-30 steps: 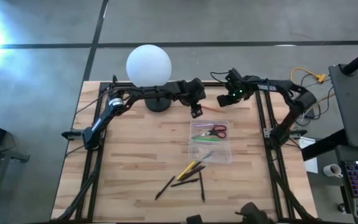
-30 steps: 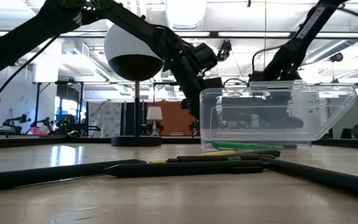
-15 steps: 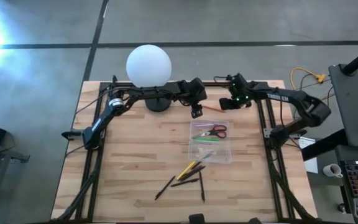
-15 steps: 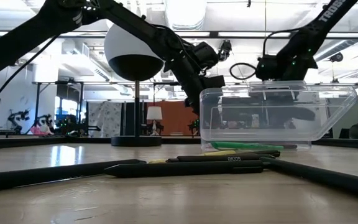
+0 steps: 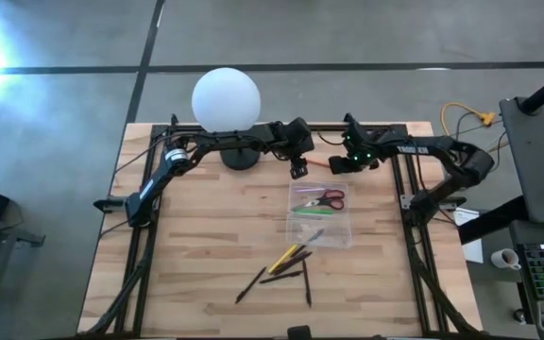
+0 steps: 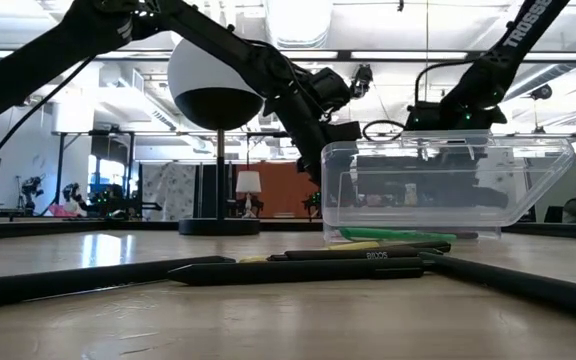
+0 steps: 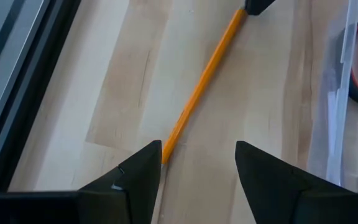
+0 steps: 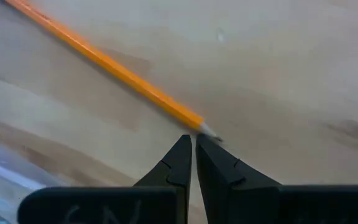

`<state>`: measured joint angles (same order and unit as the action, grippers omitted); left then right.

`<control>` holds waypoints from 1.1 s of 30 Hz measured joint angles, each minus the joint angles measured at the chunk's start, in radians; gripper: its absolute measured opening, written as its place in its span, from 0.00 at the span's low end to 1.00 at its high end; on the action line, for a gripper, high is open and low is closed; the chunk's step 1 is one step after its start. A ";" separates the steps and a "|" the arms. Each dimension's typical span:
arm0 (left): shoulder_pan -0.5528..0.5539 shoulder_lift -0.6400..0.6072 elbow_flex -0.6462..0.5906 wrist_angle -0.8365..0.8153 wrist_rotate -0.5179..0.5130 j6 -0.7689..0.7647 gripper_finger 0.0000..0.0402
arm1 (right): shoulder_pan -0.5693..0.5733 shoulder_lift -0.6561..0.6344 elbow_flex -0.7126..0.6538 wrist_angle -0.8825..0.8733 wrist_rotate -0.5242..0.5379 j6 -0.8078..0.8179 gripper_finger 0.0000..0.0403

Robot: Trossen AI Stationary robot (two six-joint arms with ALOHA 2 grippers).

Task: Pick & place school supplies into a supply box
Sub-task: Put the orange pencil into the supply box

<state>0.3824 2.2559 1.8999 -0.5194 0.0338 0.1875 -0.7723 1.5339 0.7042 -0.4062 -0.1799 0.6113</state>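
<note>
An orange pencil lies flat on the table between my two grippers, beyond the far edge of the clear supply box. My left gripper is open; its fingers stand on either side of the pencil's blunt end. My right gripper is shut, with its tips at the pencil's sharpened point. Red-handled scissors and a green marker lie in the box. My right gripper comes slanting down with its shut fingertips right at the pencil's sharpened point; whether they touch it I cannot tell. The pencil lies flat on the wood. My left gripper touches nothing that I can see.
A yellow pencil and several dark pens lie scattered on the table near the box's near end. The white globe lamp stands at the far edge behind my left arm. Bare wood stretches along the table's left side.
My right gripper has moved toward the table's near side, to the pencil's sharpened end. The pencil, the box and my left gripper have stayed where they were.
</note>
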 joint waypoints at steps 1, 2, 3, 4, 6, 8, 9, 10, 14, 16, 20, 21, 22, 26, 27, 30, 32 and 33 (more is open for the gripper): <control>0.000 0.000 0.000 0.000 0.000 -0.003 0.47 | 0.000 0.002 -0.001 0.011 0.000 0.000 0.04; 0.000 0.000 0.000 0.000 0.000 -0.005 0.47 | 0.001 0.003 -0.001 0.018 0.000 0.000 0.04; 0.000 0.000 0.000 -0.001 0.000 -0.005 0.47 | 0.001 0.004 0.000 0.018 -0.001 0.000 0.04; 0.000 0.000 0.000 -0.001 0.000 -0.005 0.47 | 0.001 0.004 -0.001 0.016 -0.001 0.000 0.04; 0.000 0.000 0.000 -0.001 0.000 -0.005 0.47 | 0.001 -0.004 -0.001 0.014 -0.001 0.000 0.04; 0.000 0.000 0.000 -0.003 0.000 -0.005 0.47 | 0.000 -0.021 -0.001 0.017 -0.001 0.004 0.04; 0.000 0.000 0.000 -0.005 0.000 -0.005 0.47 | 0.000 -0.027 -0.001 0.017 -0.001 0.008 0.04; 0.000 0.000 0.000 -0.005 0.000 -0.005 0.47 | 0.000 -0.030 -0.001 0.017 -0.001 0.010 0.04; 0.000 0.000 0.000 -0.005 0.000 -0.006 0.47 | 0.000 -0.032 -0.001 0.019 0.001 0.009 0.04; 0.000 0.000 0.000 -0.005 0.000 -0.006 0.47 | 0.000 -0.022 -0.001 0.020 0.002 0.009 0.04; 0.000 0.000 0.000 -0.005 0.000 -0.006 0.47 | 0.000 0.003 -0.004 0.022 0.008 0.000 0.04; 0.000 0.000 0.000 -0.005 0.000 -0.006 0.47 | 0.000 0.011 -0.004 0.022 0.020 -0.005 0.04; 0.000 0.000 0.000 -0.005 0.000 -0.006 0.47 | 0.000 0.017 -0.004 0.023 0.022 -0.008 0.04; 0.000 0.000 0.000 -0.005 0.000 -0.006 0.47 | -0.001 0.030 -0.003 0.026 0.021 -0.016 0.04; 0.000 0.000 0.000 -0.006 0.000 -0.006 0.47 | -0.001 0.029 -0.003 0.025 0.021 -0.016 0.04; 0.000 0.000 0.000 -0.005 0.000 -0.006 0.47 | 0.000 -0.005 -0.007 0.023 0.025 -0.012 0.04; 0.000 0.000 0.000 -0.006 0.000 -0.006 0.47 | 0.000 -0.051 -0.007 0.029 0.026 -0.004 0.04; 0.000 0.000 0.000 -0.006 0.000 -0.006 0.47 | -0.004 -0.069 -0.005 0.035 0.026 -0.003 0.04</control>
<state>0.3820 2.2559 1.8999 -0.5251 0.0338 0.1814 -0.7758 1.4649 0.6993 -0.3716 -0.1540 0.6082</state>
